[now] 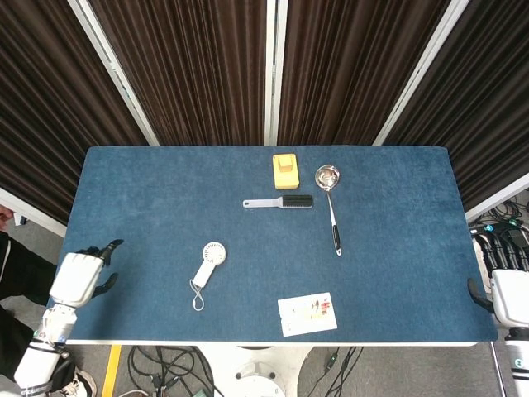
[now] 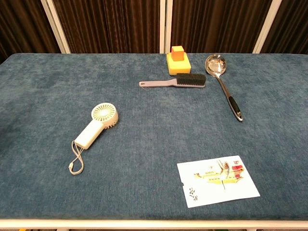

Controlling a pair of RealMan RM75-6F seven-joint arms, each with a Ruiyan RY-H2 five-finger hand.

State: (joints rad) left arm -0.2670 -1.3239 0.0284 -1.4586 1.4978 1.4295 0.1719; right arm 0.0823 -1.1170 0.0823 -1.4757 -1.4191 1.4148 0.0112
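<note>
On the blue table (image 2: 38, 72): one handheld fan (image 2: 98, 124), one brush (image 2: 175, 81), one ladle (image 2: 222, 83). One yellow block (image 2: 178, 58) and one printed card (image 2: 217, 180) complete the set. Two robot hands appear, left hand (image 1: 78, 275) and right hand (image 1: 506, 285).
</note>
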